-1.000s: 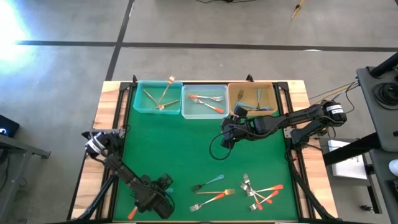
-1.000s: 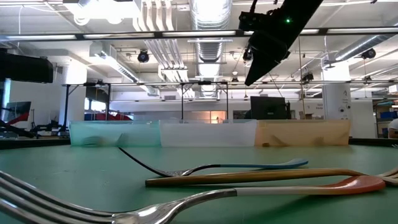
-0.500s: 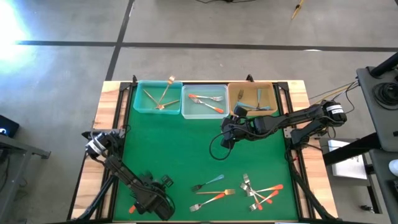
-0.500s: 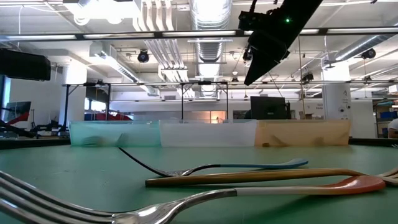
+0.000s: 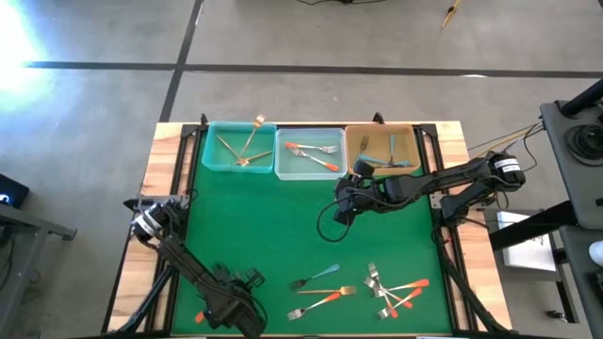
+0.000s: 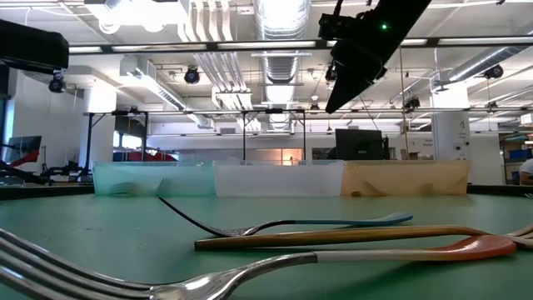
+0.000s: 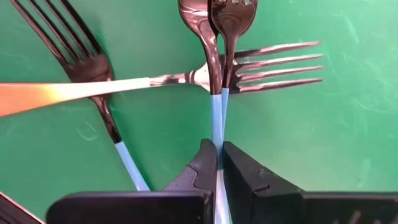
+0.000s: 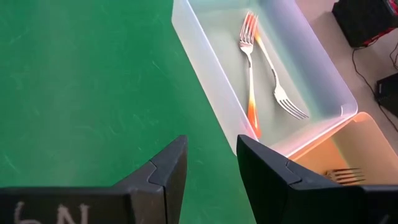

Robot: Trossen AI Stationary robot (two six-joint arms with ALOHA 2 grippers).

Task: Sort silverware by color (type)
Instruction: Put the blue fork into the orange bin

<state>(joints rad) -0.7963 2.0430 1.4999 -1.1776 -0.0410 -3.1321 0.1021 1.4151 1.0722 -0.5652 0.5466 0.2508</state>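
My left gripper (image 7: 219, 146) points down at the mat's near left (image 5: 231, 303), shut on two dark forks with blue handles (image 7: 214, 37). Below it, on the green mat, lie a silver fork with an orange handle (image 7: 155, 81) and another dark blue-handled fork (image 7: 93, 62). More forks lie at the near middle (image 5: 320, 285) and near right (image 5: 396, 287). My right gripper (image 8: 211, 149) hangs open over the mat (image 5: 342, 212), in front of the clear bin (image 8: 217, 93), touching nothing. My left gripper pinches the two slim blue handles (image 7: 217, 118) side by side between its two fingers, coming from above and pointing down. The forks reach away below the fingers, heads farthest from them. The picture's edge cuts off the tines, so I cannot tell if they are clear of the mat.
Three bins stand in a row at the far edge: a teal one (image 5: 238, 148) with gold forks, a clear one (image 5: 309, 153) with orange-handled forks, a tan one (image 5: 382, 151) with forks. Bare green mat (image 5: 273, 226) lies between the bins and the loose forks.
My left arm has gone up a little: its dark part at the upper left of the low view stands higher than before. My right arm has kept still.
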